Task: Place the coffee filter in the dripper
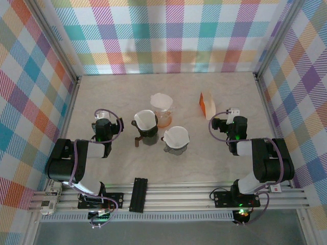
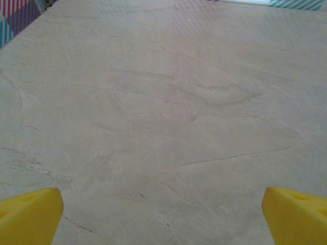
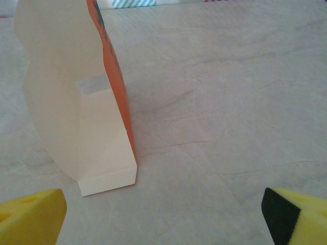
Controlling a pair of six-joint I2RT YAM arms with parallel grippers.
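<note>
at the centre of the counter (image 1: 214, 163) stand three drippers: a dark dripper (image 1: 144, 135), an orange-tinted dripper (image 1: 164, 120) and a clear dripper (image 1: 175, 147). each holds a white coffee filter (image 1: 176, 136) opened into its cone.

status: judged from this layout, the placement step appears complete. no loose filter lies on the counter. what may remain is a seating check; from above it cannot be told whether each paper is pressed fully down.

filter condition: thin white paper, mouth open and roughly round, rim standing above the dripper edge. the one in the orange-tinted dripper stands highest and looks slightly uneven.

filter box (image 3: 76, 117): upright at the right rear, orange outside, cream inside, open-sided. it looks empty as far as the right wrist view shows.

left end effector (image 1: 104, 122): fingers (image 2: 30, 214) spread wide, pinching nothing, over bare counter beside the dark dripper.

right end effector (image 1: 231, 122): fingers (image 3: 30, 214) spread wide, pinching nothing, near the filter box, not touching it.
</note>
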